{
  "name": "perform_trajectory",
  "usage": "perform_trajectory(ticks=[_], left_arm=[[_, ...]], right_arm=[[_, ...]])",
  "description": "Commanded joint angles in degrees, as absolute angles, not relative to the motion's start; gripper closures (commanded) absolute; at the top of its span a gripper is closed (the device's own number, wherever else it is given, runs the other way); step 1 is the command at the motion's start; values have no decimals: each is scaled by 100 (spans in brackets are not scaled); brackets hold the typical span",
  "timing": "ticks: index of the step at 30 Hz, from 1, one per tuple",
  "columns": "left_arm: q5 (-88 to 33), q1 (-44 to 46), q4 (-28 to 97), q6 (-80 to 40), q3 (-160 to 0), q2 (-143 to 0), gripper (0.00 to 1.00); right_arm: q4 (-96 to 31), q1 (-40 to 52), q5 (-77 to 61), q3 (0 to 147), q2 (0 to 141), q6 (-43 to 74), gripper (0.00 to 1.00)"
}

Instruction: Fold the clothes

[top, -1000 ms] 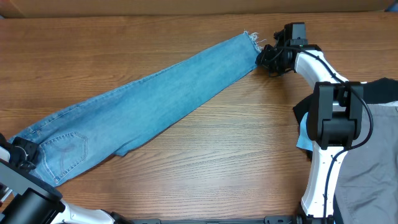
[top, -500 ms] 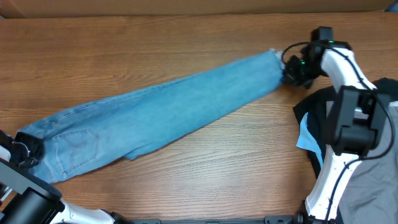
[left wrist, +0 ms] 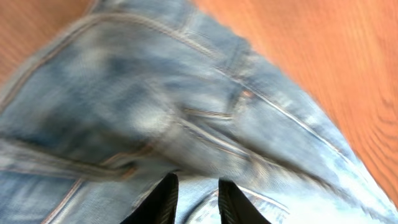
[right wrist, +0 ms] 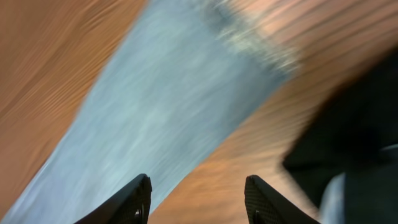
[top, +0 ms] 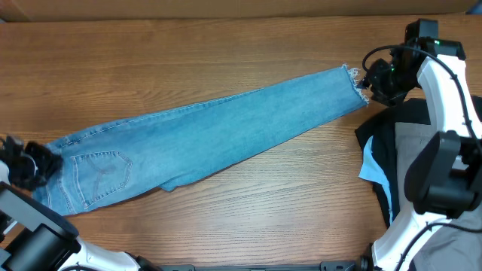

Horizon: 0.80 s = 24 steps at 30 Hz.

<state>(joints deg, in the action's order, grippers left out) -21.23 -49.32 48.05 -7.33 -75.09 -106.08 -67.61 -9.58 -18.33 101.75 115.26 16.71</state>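
The light-blue jeans lie stretched in one long band across the wooden table, waist at the left, frayed hem at the right, a back pocket facing up. My left gripper is at the waist end. In the left wrist view its fingers are slightly open over the denim. My right gripper is just right of the hem. In the right wrist view its fingers are part open and empty over bare wood, with the jeans leg to their left.
A pile of black, grey and light-blue clothes lies at the right edge, close under my right arm; its dark cloth shows in the right wrist view. A cardboard wall runs along the back.
My right gripper has moved right, drawing the hem with it and stretching the leg flatter, and now stands open off the hem. The waist end has shifted right with my left gripper.
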Motion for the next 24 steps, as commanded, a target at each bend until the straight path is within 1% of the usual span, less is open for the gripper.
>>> perform_trajectory(ticks=[1,5,9,12,15,18,20,24], left_arm=[[-2038,-4630,5205,-119,-8221,-10366,75],[-1828,-4287,5686,58,-8812,-9953,74],[-1179,-3916,6241,60,-9225,-9430,67],[-893,-3769,6641,-202,-9238,-9179,65],[-891,-3712,6960,-279,-9181,-9148,70],[-854,-3708,6796,-283,-8812,-9159,78],[-854,-3708,6545,-368,-8442,-9161,82],[-854,-3712,5830,-517,-7583,-9188,86]], right_arm=[[-6938,-517,-2720,10206,11032,1302,48],[-7175,141,-2714,10206,10770,1234,48],[-7422,1046,-2711,10206,10672,1431,48],[-7494,1594,-2709,10200,10672,1699,48],[-7491,2211,-2685,10171,10674,2108,44],[-7371,2777,-2523,9946,10674,2571,44],[-7166,3186,-2512,9614,10674,2773,47],[-6434,3859,-2611,8825,10674,3258,55]])
